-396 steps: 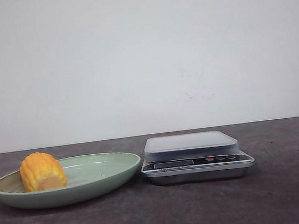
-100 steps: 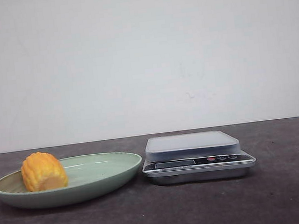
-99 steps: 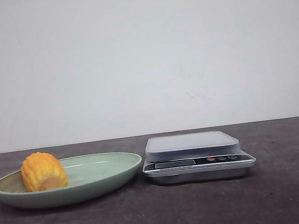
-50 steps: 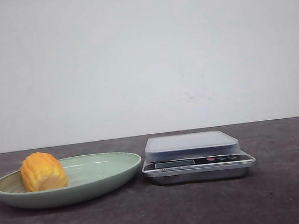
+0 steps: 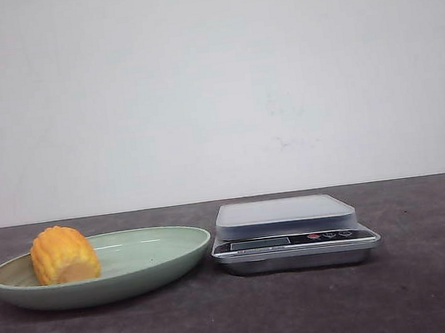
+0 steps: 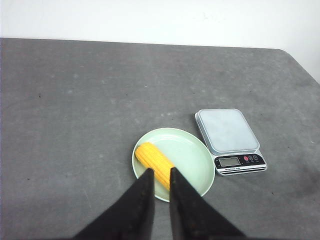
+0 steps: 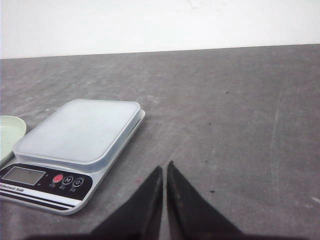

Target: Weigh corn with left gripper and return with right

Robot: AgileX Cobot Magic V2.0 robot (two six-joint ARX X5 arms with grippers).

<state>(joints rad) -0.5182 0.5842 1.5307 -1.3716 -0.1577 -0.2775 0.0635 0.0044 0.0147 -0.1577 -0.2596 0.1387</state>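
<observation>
The corn [image 5: 64, 254], a stubby yellow-orange cob piece, lies on the left part of a pale green plate [image 5: 160, 258] at the table's left. The left wrist view shows it [image 6: 154, 160] lying in the plate [image 6: 195, 150]. My left gripper [image 6: 161, 172] hangs high above the corn, empty, its jaws a narrow gap apart. My right gripper [image 7: 164, 167] is shut and empty over bare table, to the right of the scale [image 7: 80, 130]. Neither gripper shows in the front view.
A silver kitchen scale [image 5: 284, 212] with a pale grey platform stands right of the plate, nothing on it; it also shows in the left wrist view [image 6: 227, 130]. The plate's edge [image 7: 10, 130] shows beside the scale in the right wrist view. The table is dark grey.
</observation>
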